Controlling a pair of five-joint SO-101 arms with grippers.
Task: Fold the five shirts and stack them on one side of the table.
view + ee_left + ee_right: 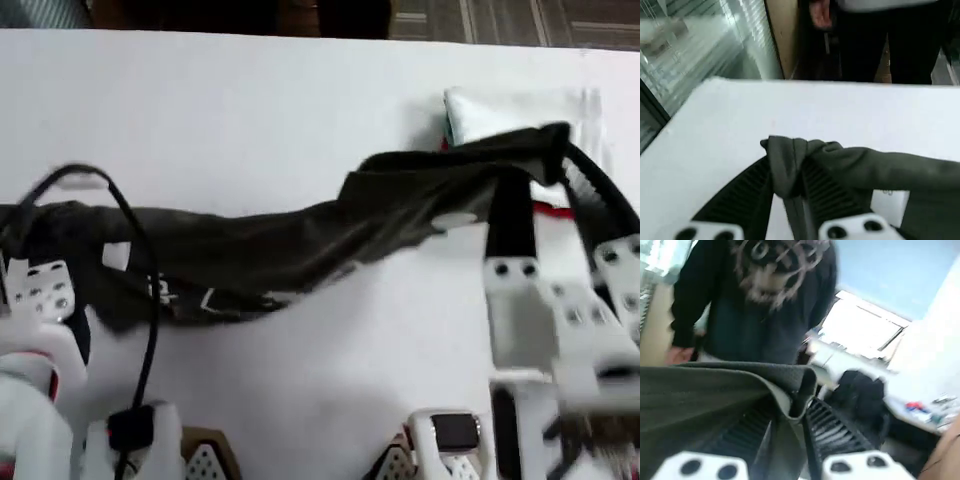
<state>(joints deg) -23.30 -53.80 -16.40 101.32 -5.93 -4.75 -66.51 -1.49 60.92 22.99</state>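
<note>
- Dark shirt [290, 245]: stretched lengthwise across the white bench [250, 120], held between the two arms. Its middle sags onto the bench surface, and the end on the right arm's side is raised clear of it.
- Left gripper [788, 161]: jaws clenched on a bunched corner of the dark shirt [890, 170]. The cloth is pinched between the ribbed black fingers [827, 187], and a fold of fabric stands up above the tips. The rest of the garment trails off to one side over the bench [790, 105].
- Right gripper [792, 405]: jaws clenched on a doubled edge of the dark shirt [700, 390], which hangs from them as a taut sheet. In the high view this gripper [558, 145] holds its end up near the far right part of the bench.
- Folded white shirt [510, 110]: lying flat at the far right of the bench, just behind the right gripper. A strip of red cloth shows at its near edge, partly hidden by the arm.
- Cable [140, 260]: a black lead from the left arm loops across the left end of the dark shirt.
</note>
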